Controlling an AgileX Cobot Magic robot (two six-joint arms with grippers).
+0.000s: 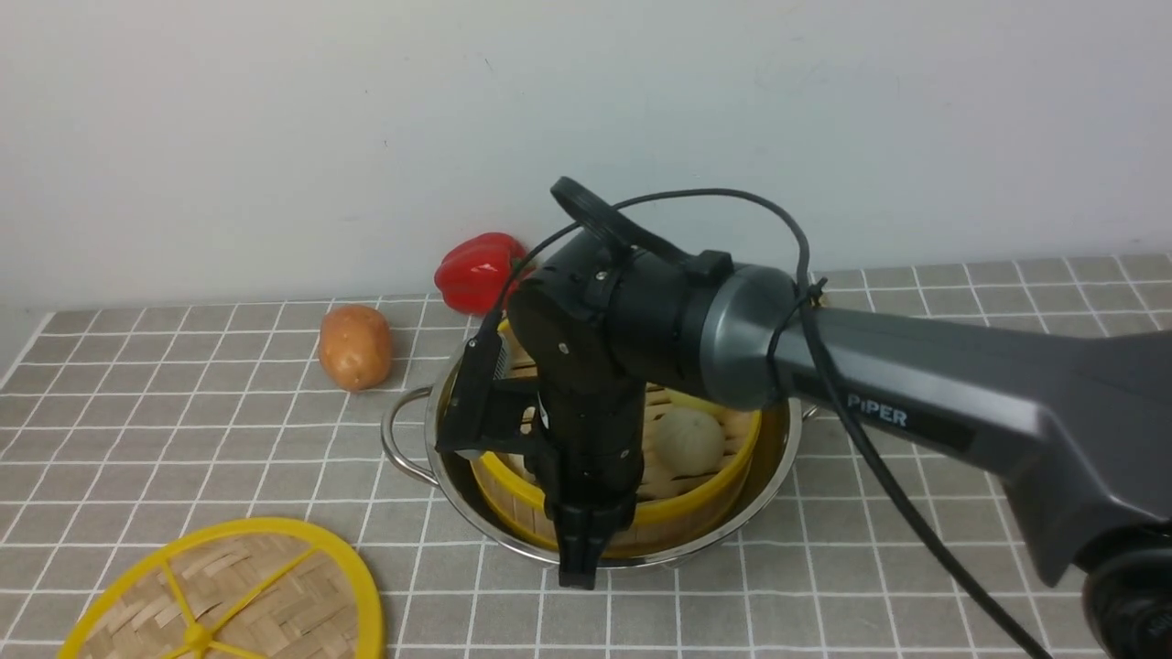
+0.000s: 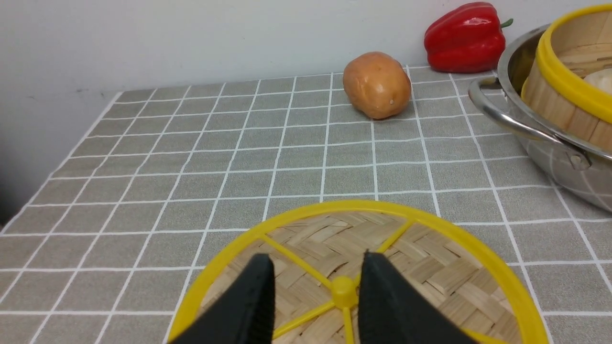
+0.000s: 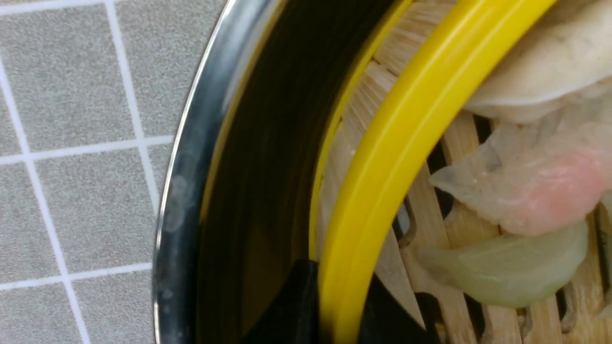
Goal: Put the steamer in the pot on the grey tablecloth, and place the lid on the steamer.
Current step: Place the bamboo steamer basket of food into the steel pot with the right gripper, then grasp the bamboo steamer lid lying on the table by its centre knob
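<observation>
The steamer sits inside the pot on the grey tablecloth, with a white bun and dumplings in it. My right gripper reaches down at the steamer's near side. In the right wrist view it is slightly open around the steamer's yellow rim, one finger inside, one between basket and pot wall. The lid lies flat on the cloth at the front left. My left gripper is part open well above the cloth, pointing forward, its fingers either side of the lid's hub in the left wrist view.
A potato lies just behind and left of the pot. A red bell pepper stands by the back wall. The pot's looped handle faces the lid. The cloth's left edge meets the wall.
</observation>
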